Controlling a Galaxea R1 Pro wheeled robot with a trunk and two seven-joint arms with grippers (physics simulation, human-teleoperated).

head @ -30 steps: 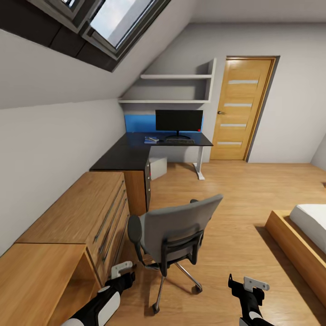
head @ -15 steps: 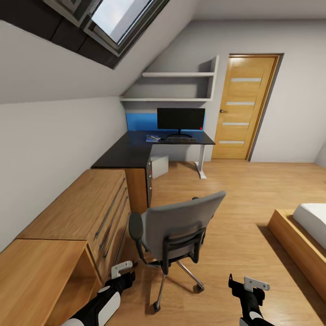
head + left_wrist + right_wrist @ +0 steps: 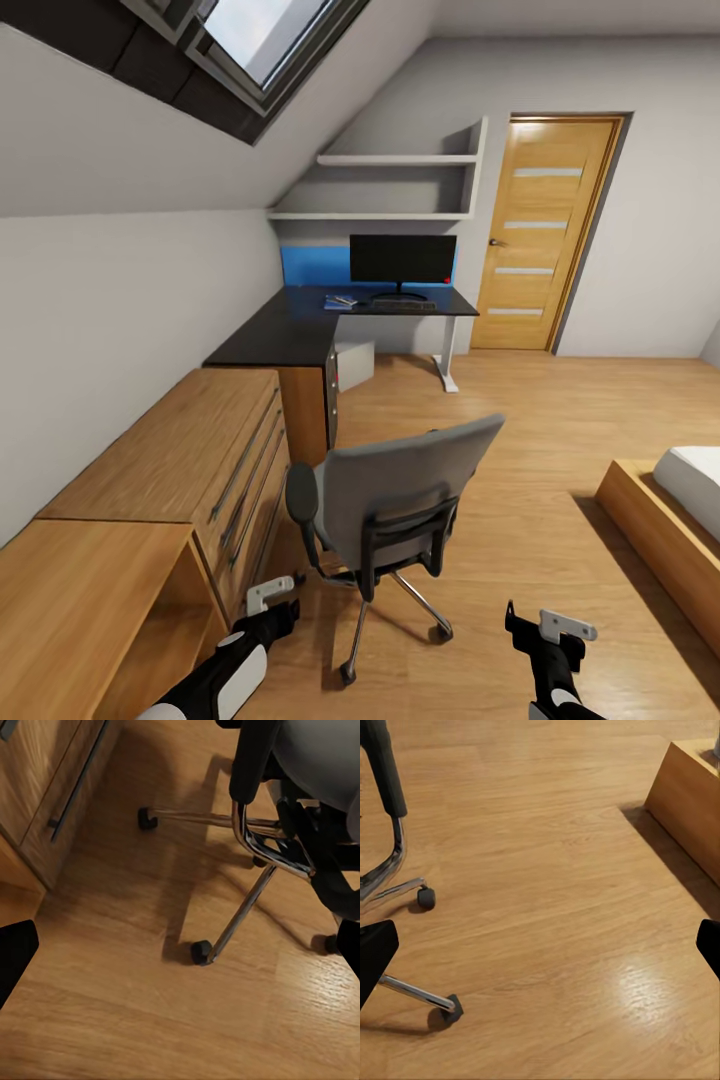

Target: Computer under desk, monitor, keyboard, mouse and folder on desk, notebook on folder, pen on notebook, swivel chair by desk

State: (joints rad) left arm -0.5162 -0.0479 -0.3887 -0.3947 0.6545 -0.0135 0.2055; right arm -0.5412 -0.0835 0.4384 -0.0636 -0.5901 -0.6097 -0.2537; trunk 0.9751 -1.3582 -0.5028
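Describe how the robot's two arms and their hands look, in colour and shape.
In the head view, the left arm is a rounded tube with a white shell and black joints. Its left hand is a black body carrying a light grey bracket. The right hand looks alike: angular black block, pale grey bracket. In the wrist views, fingertips appear as plain black.

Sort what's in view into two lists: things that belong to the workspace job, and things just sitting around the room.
Belongs to the job:
swivel chair
desk
monitor
keyboard
computer
blue folder, with small items on it too small to identify

Just around:
wooden dresser
door
wall shelves
bed
skylight
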